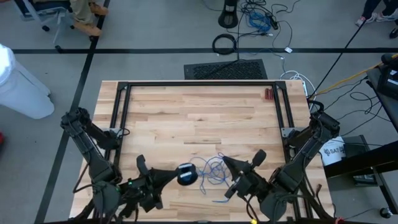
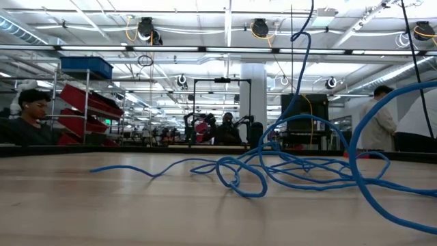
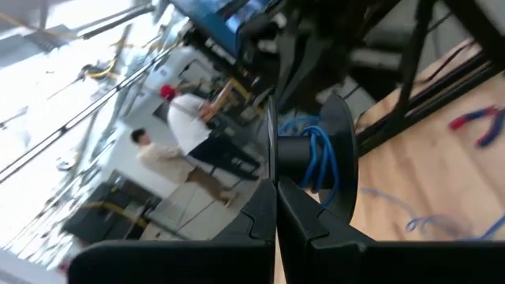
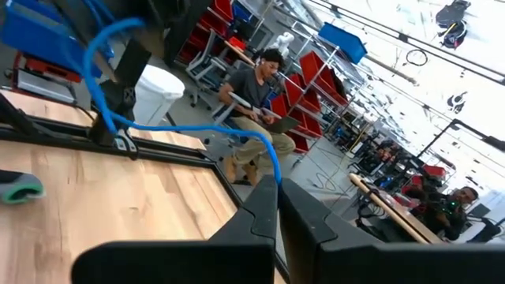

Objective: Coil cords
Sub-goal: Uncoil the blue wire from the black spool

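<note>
Cord (image 1: 214,172): thin, blue, limp, light; loose tangle at lower centre of counter (image 1: 199,112), partly wound on spool (image 1: 186,174). Likely springs and snags; best taken near spool. Left gripper (image 3: 276,183) clamped on spool flange; right gripper (image 4: 276,185) pinched on cord. Bucket (image 1: 334,151) lettering unreadable.

The thin blue cord (image 1: 213,171) lay in loose, tangled loops on the wooden surface (image 1: 199,112) near its front edge. Part of it was wound around a dark round spool (image 1: 186,173) just beside the tangle. One strand rose upward from the loops.
</note>
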